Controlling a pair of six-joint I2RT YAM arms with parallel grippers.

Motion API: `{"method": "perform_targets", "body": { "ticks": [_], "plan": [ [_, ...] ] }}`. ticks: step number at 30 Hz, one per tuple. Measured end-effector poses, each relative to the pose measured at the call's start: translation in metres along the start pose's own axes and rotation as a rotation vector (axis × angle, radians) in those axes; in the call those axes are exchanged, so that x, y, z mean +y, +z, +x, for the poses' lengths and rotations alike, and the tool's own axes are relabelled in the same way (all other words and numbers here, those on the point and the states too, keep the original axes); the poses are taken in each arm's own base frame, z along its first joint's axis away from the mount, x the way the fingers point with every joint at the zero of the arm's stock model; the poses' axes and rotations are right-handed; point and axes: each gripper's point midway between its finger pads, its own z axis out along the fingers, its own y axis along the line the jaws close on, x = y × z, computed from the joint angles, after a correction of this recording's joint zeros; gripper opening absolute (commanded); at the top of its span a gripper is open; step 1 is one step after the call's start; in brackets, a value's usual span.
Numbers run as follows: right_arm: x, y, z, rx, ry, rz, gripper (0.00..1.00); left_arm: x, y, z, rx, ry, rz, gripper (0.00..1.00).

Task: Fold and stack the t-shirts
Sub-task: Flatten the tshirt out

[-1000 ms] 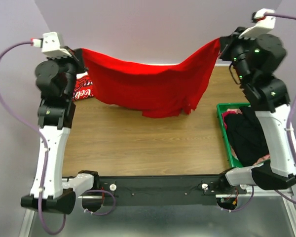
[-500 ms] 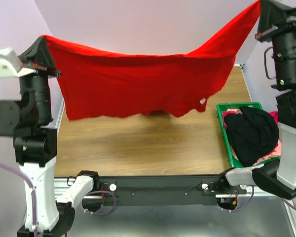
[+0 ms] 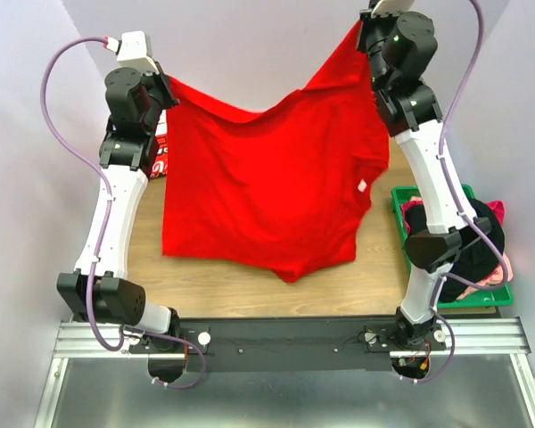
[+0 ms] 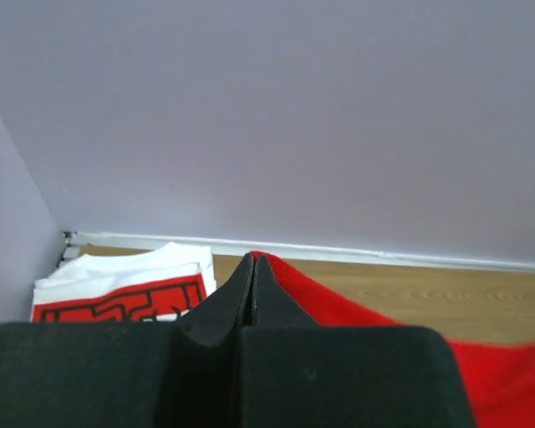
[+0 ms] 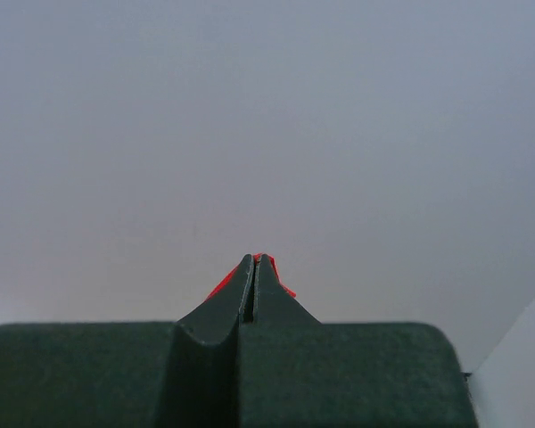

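Observation:
The plain red t-shirt (image 3: 267,187) hangs spread out in the air over the table, held by its two upper corners. My left gripper (image 3: 167,82) is shut on its left corner; in the left wrist view red cloth (image 4: 339,308) trails right from the closed gripper (image 4: 252,259). My right gripper (image 3: 364,27) is shut on the right corner, high at the back; a sliver of red cloth (image 5: 221,283) shows at its closed gripper (image 5: 254,259). The folded red t-shirt with white lettering (image 3: 156,152) lies at the back left, also in the left wrist view (image 4: 125,290).
A green crate (image 3: 459,301) at the right edge holds black and pink clothes (image 3: 481,241). The wooden table (image 3: 143,259) lies under the hanging shirt. A lilac wall (image 3: 250,45) closes the back and sides.
Both arms have swung inward and back; the shirt, held wide and stretched sideways before, now hangs lower and longer, its hem near the table's front.

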Motion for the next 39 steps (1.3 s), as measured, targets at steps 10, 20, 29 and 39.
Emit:
{"method": "perform_targets", "body": {
  "ticks": [10, 20, 29, 39],
  "plan": [
    [-0.019, -0.042, -0.071, -0.126, 0.013, -0.044, 0.01, -0.022, -0.084, -0.089, -0.242, -0.043, 0.114, 0.00],
    [-0.078, -0.176, -0.235, -0.510, 0.105, -0.100, 0.01, -0.016, -0.256, -0.189, -0.657, -0.062, 0.133, 0.00],
    [-0.090, -0.214, -0.282, -0.664, 0.108, -0.126, 0.01, 0.000, -0.329, -0.226, -0.834, -0.081, 0.075, 0.00],
    [-0.055, -0.133, -0.232, -0.590, 0.087, -0.106, 0.01, 0.005, -0.236, -0.183, -0.670, -0.095, 0.022, 0.00]
  ]
}}
